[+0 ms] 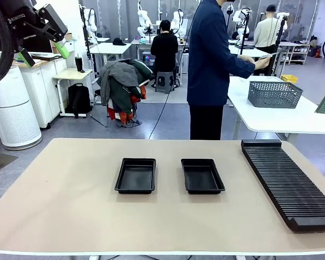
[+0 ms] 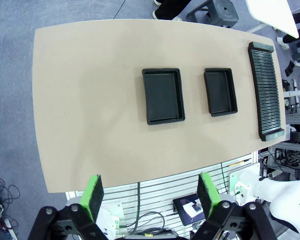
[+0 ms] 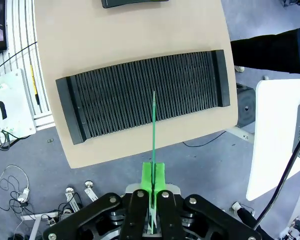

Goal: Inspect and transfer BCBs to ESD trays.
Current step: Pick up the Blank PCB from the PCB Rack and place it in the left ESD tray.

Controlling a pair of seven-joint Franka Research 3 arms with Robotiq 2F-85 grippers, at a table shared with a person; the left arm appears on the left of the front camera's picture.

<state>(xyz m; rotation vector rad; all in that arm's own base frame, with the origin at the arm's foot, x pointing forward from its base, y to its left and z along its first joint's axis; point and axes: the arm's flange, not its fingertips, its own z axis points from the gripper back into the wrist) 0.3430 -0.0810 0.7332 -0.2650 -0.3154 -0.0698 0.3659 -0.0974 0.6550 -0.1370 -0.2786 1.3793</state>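
While right end effector clamps BCB, slotted rack lies below

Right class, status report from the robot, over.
Left pincer open, raised. Right pincer shut on BCB, edge-on above slotted rack. ESD trays hold no board yet. Person at far side, turned aside.

The left gripper is black with white ROBOTIQ lettering and bright green pads. The right gripper shows round screws on black links. The person wears a long-sleeved dark coat, perhaps navy.
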